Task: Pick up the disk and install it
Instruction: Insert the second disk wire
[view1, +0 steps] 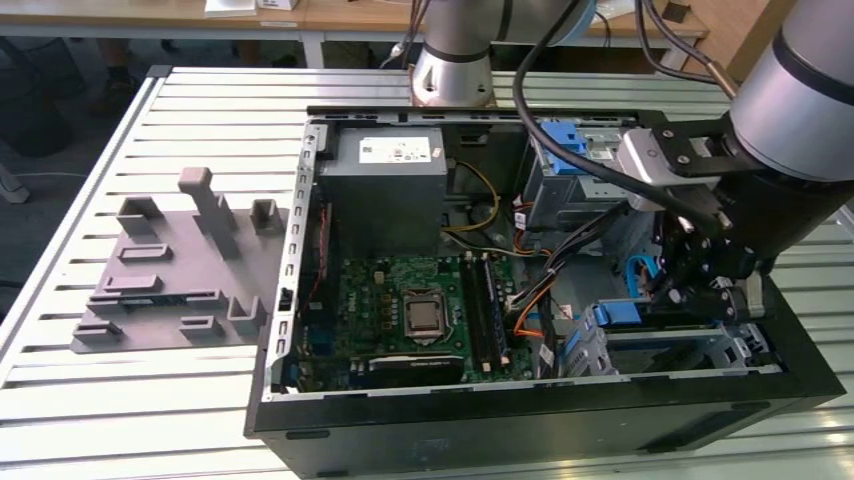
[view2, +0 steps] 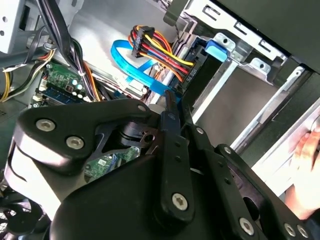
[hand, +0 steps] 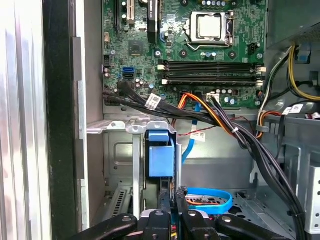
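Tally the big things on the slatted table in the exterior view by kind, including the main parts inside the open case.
Open computer case: 1
Grey holder block with upright pegs: 1
Green motherboard: 1
Grey power supply box: 1
Processor socket: 1
Total: 5

There was one open computer case (view1: 534, 420), one motherboard (view1: 400, 310), and one grey fixture (view1: 174, 270) at nine o'clock.
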